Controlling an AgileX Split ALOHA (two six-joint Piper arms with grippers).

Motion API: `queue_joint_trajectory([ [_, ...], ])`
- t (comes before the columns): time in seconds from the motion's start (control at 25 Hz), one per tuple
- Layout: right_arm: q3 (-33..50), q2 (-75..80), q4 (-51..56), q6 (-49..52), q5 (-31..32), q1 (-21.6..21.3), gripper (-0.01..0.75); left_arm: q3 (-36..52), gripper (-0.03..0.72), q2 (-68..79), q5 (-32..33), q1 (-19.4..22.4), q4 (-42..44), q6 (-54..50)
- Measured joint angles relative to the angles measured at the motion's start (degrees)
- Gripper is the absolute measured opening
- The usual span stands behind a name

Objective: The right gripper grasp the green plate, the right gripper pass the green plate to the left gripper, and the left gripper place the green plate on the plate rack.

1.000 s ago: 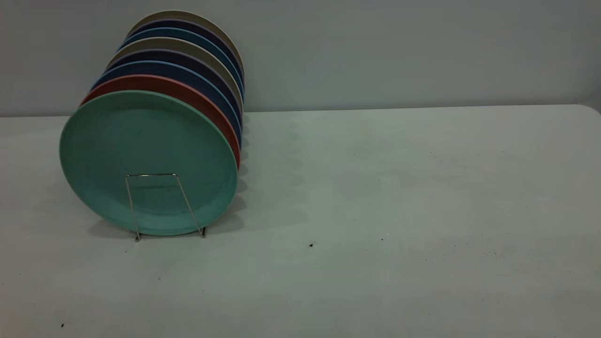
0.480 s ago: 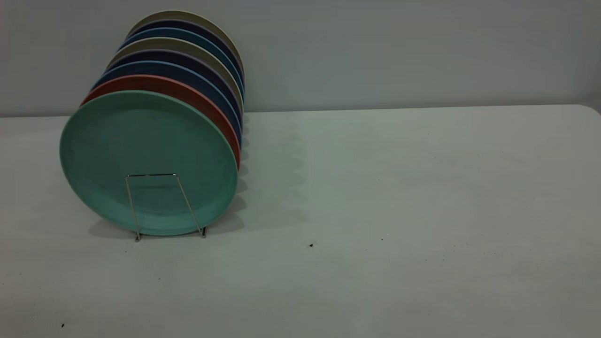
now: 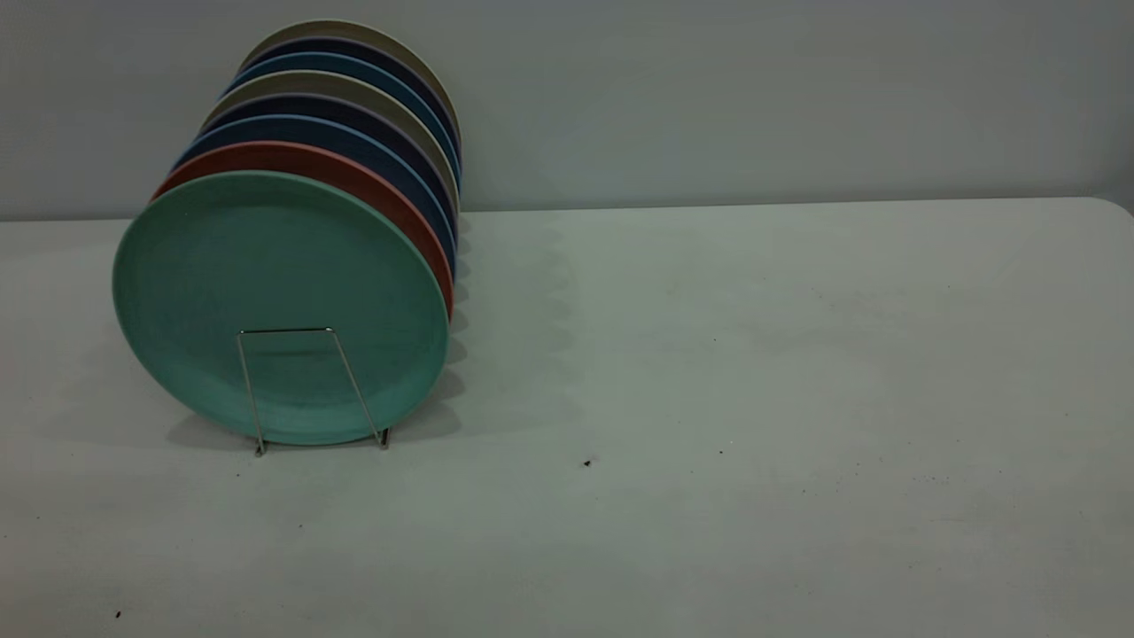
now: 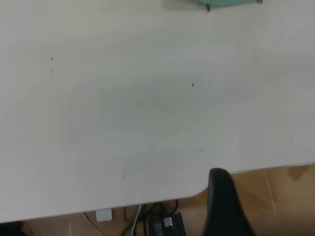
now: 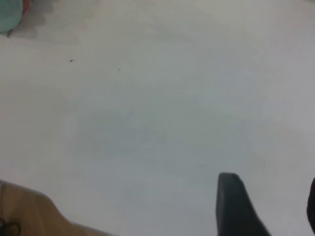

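The green plate (image 3: 275,292) stands upright at the front of the plate rack (image 3: 252,390), behind its front wire loop, at the table's left. A sliver of it shows in the left wrist view (image 4: 229,2) and in the right wrist view (image 5: 10,14). Neither gripper shows in the exterior view. The left gripper (image 4: 268,177) hangs over the table's near edge, far from the plate; only one finger (image 4: 224,204) shows, with free space beside it. The right gripper (image 5: 270,182) is open and empty above bare table, far from the plate.
Behind the green plate the rack holds a salmon-pink plate (image 3: 354,177), several dark blue plates (image 3: 372,142) and beige ones. The white table (image 3: 753,354) stretches right. Cables and a box (image 4: 165,226) lie on the floor past the table edge.
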Motion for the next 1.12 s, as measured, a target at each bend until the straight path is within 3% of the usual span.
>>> queue_joint_trajectory([
  [0.36, 0.0, 0.0, 0.13, 0.0, 0.0, -8.91, 0.314, 0.0, 0.484, -1.82, 0.0, 0.24, 0.0, 0.03],
  [0.56, 0.0, 0.0, 0.18, 0.0, 0.0, -9.23, 0.283, 0.0, 0.484, -7.27, 0.0, 3.01, -0.05, 0.07],
  [1.12, 0.11, 0.0, 0.17, 0.0, 0.01, -9.23, 0.239, 0.0, 0.484, -9.9, 0.11, 3.0, -0.05, 0.07],
])
